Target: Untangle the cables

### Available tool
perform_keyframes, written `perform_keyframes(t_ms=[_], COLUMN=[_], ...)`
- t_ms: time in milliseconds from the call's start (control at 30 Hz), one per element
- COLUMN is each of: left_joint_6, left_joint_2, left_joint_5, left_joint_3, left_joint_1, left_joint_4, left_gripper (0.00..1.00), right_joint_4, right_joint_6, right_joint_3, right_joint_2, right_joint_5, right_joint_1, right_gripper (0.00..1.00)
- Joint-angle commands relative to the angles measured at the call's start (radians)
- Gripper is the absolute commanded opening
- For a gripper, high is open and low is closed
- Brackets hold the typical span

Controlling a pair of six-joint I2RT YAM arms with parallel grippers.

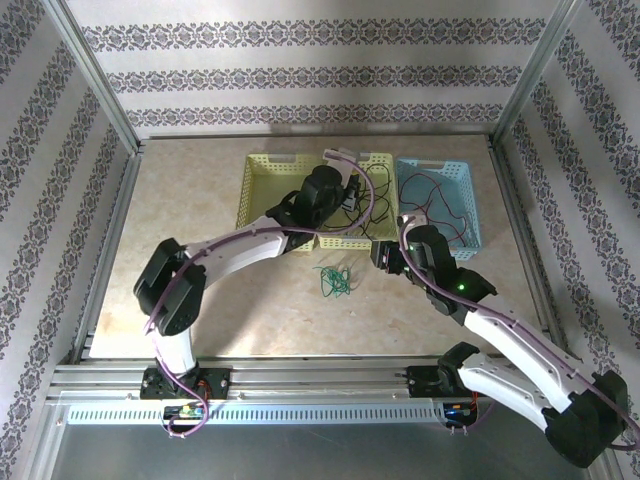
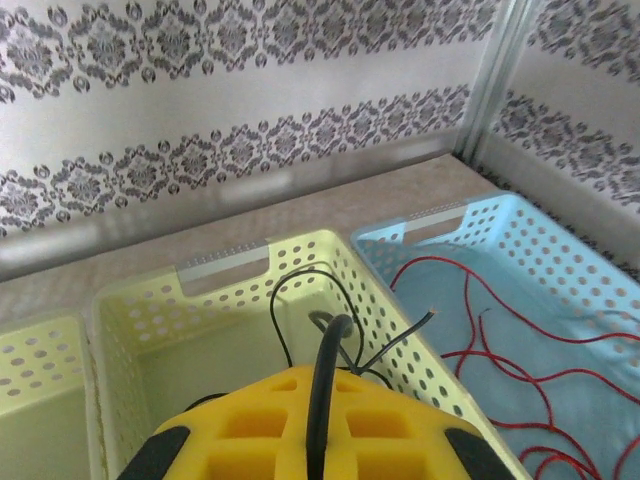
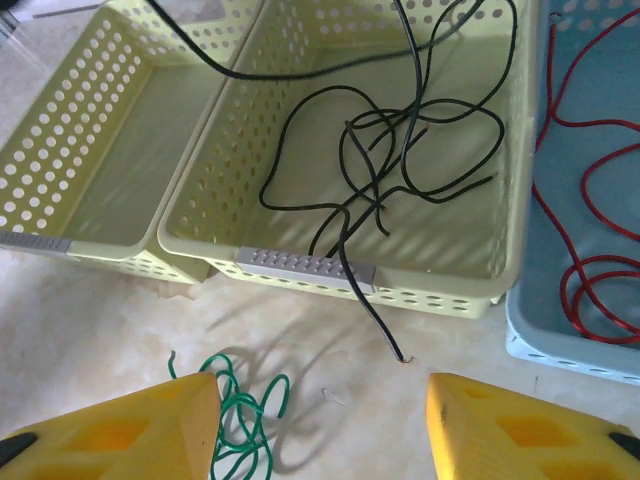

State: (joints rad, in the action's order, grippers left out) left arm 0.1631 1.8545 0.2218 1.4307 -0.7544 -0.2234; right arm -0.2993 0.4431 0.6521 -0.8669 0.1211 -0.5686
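Note:
My left gripper (image 2: 322,378) hangs over the right yellow basket (image 2: 390,300), shut on a thick black cable (image 2: 330,335), with thin black wire looping above it. More black cables (image 3: 400,150) lie coiled in that basket, and one end (image 3: 385,335) trails over the front rim onto the table. A green cable (image 3: 240,420) lies bundled on the table beside the left finger of my right gripper (image 3: 320,398). That gripper is open and holds nothing. Red cables (image 3: 590,270) lie in the blue basket (image 3: 520,330). From above, the left gripper (image 1: 350,195) is over the yellow baskets and the right gripper (image 1: 383,257) is just in front of them.
Two yellow baskets (image 1: 262,165) stand side by side at the back of the table, with the blue basket (image 1: 470,200) to their right. The green cable (image 1: 335,282) lies on the table in front of them. Metal frame posts and patterned walls close in the table.

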Motion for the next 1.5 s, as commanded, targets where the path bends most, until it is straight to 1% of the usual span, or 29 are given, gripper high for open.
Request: perform_keyframes(t_ms=[0, 33, 67, 100, 133, 167, 233, 267, 400, 567, 667, 767, 833, 867, 967, 1033, 1067, 1200, 1333, 1400, 1467], left_joint_6=[0.044, 0.048, 0.046, 0.041, 0.039, 0.037, 0.034, 0.027, 0.018, 0.052, 0.118, 0.203, 0.271, 0.317, 0.49, 0.584, 0.615, 0.651, 0.659, 0.662, 0.66], left_joint_2=[0.084, 0.111, 0.138, 0.153, 0.156, 0.148, 0.106, 0.073, -0.067, -0.208, -0.282, -0.341, -0.374, -0.389, -0.427, -0.46, -0.484, -0.601, -0.692, -0.718, -0.729], left_joint_5=[0.068, 0.077, 0.076, 0.067, 0.055, 0.049, 0.052, 0.05, 0.043, 0.085, 0.118, 0.157, 0.226, 0.281, 0.437, 0.492, 0.517, 0.54, 0.548, 0.551, 0.556], left_joint_3=[0.111, 0.146, 0.182, 0.21, 0.226, 0.23, 0.213, 0.19, 0.056, -0.144, -0.266, -0.356, -0.392, -0.404, -0.41, -0.42, -0.432, -0.508, -0.557, -0.568, -0.567], left_joint_1=[0.023, 0.023, 0.024, 0.024, 0.023, 0.023, 0.023, 0.023, 0.023, 0.022, 0.022, 0.024, 0.024, 0.027, 0.054, 0.087, 0.101, 0.143, 0.152, 0.152, 0.153], left_joint_4=[0.052, 0.092, 0.132, 0.163, 0.176, 0.174, 0.153, 0.141, 0.123, 0.213, 0.247, 0.272, 0.293, 0.321, 0.48, 0.572, 0.601, 0.61, 0.605, 0.617, 0.632], left_gripper=[0.05, 0.13, 0.3, 0.52, 0.68, 0.81, 0.96, 0.98, 1.0, 0.99, 0.99, 0.99, 0.99, 0.99, 0.99, 0.99, 0.99, 0.99, 0.99, 0.99, 0.99], right_joint_4=[-0.025, -0.029, -0.032, -0.037, -0.04, -0.041, -0.046, -0.048, -0.06, -0.057, -0.055, -0.04, -0.03, -0.038, -0.108, -0.146, -0.162, -0.199, -0.25, -0.292, -0.325], right_joint_6=[0.02, 0.02, 0.019, 0.018, 0.019, 0.019, 0.018, 0.013, 0.001, -0.014, -0.039, -0.051, -0.04, -0.038, -0.033, -0.035, -0.039, -0.057, -0.053, -0.061, -0.073], right_joint_3=[-0.013, -0.011, -0.008, -0.005, -0.001, 0.0, 0.001, 0.003, 0.003, 0.002, 0.022, 0.061, 0.109, 0.151, 0.31, 0.414, 0.469, 0.673, 0.869, 0.963, 1.033], right_joint_2=[0.013, 0.011, 0.01, 0.009, 0.009, 0.011, 0.015, 0.017, 0.014, -0.01, -0.047, -0.119, -0.199, -0.252, -0.437, -0.554, -0.615, -0.835, -1.019, -1.105, -1.175], right_joint_5=[0.04, 0.038, 0.036, 0.036, 0.037, 0.038, 0.042, 0.043, 0.049, 0.031, 0.024, -0.013, -0.045, -0.052, -0.061, -0.077, -0.11, -0.185, -0.162, -0.131, -0.131], right_joint_1=[0.009, 0.009, 0.009, 0.009, 0.009, 0.009, 0.009, 0.009, 0.009, 0.005, -0.014, -0.022, -0.02, -0.017, 0.005, 0.025, 0.039, 0.079, 0.121, 0.137, 0.147], right_gripper=[0.57, 0.57, 0.58, 0.58, 0.58, 0.58, 0.58, 0.58, 0.58, 0.58, 0.58, 0.59, 0.61, 0.61, 0.6, 0.61, 0.61, 0.61, 0.6, 0.6, 0.6])
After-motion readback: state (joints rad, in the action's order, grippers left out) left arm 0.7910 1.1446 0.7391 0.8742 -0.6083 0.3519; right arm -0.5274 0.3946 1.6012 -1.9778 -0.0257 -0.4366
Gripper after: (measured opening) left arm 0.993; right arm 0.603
